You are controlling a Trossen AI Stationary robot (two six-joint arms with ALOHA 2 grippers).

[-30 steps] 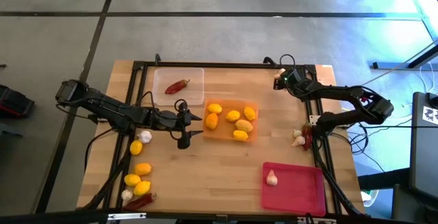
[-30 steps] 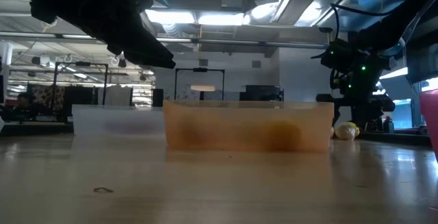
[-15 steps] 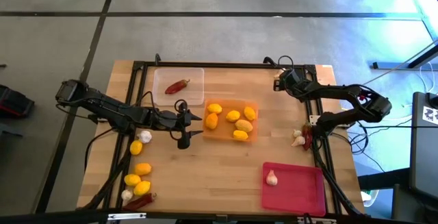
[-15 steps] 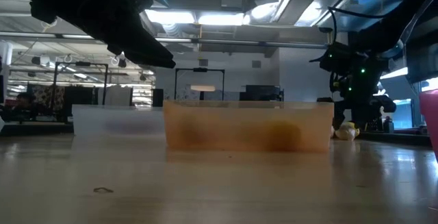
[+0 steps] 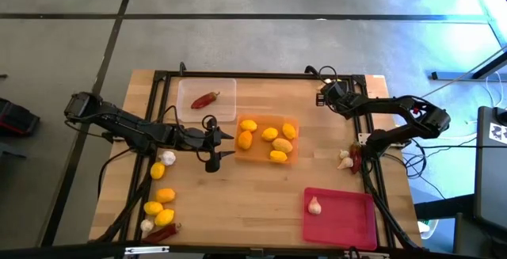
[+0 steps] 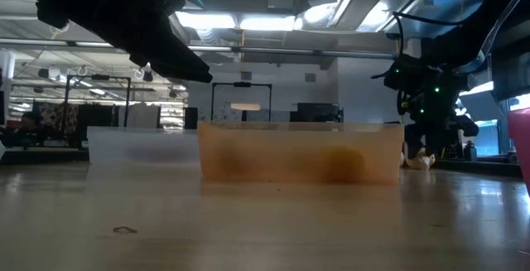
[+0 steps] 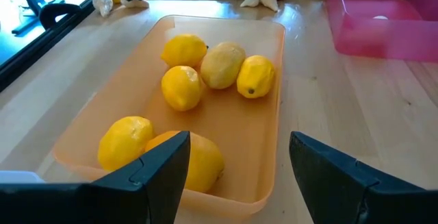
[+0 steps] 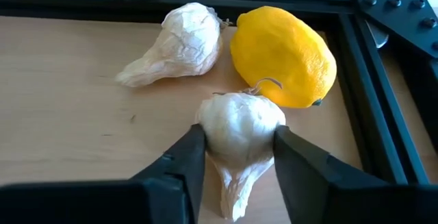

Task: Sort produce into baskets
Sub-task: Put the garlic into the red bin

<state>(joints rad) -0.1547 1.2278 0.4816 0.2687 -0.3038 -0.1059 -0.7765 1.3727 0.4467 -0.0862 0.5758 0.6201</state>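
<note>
Wooden table (image 5: 261, 188), black metal frame (image 5: 261, 75), grey floor (image 5: 238, 37)

Wooden tabletop (image 5: 261, 184) is carrying three trays: clear tray (image 5: 188, 110) sitting at the far left-center, orange tray (image 5: 294, 142) lying mid-table, red-pink tray (image 5: 352, 219) sitting at the near right corner. Loose lemons (image 5: 162, 196) are lying along the left edge, with a garlic bulb (image 5: 168, 158) beside the farthest one, another garlic and a dark red chili (image 5: 162, 232) at the near left corner. Garlic and a chili (image 5: 356, 158) are lying by the right edge. Two garlic bulbs (image 8: 174, 44) and a lemon (image 8: 284, 54) are lying at the far right corner.
</note>
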